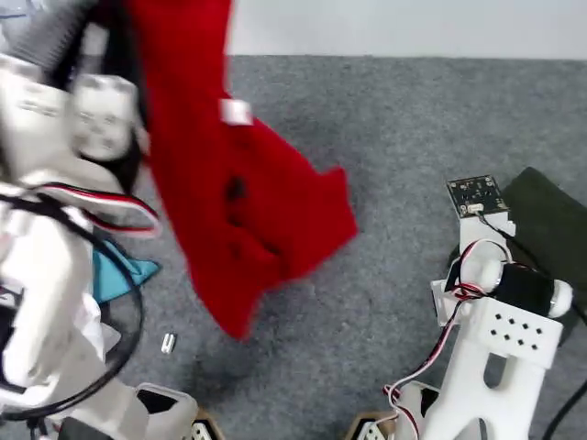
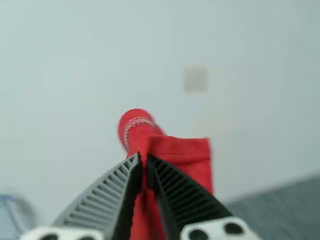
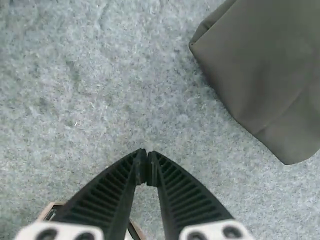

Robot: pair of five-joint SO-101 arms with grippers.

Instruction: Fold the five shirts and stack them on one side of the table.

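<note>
Aloft, a limp red shirt (image 1: 238, 202) (small white tag (image 1: 236, 112))

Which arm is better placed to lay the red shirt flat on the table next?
Left. The left gripper is shut on the red shirt, holding it up above the table. The right gripper is shut and empty, near the dark shirt.

**Grey-covered table before a pale wall**

A fuzzy grey covering, like felt or short carpet, spreads over the table (image 1: 404, 128) under soft, even light. A plain pale wall (image 1: 413, 26) rises along its far edge. In the left wrist view, a faint, blurred square patch (image 2: 196, 79) sits on a pale wall.
</note>
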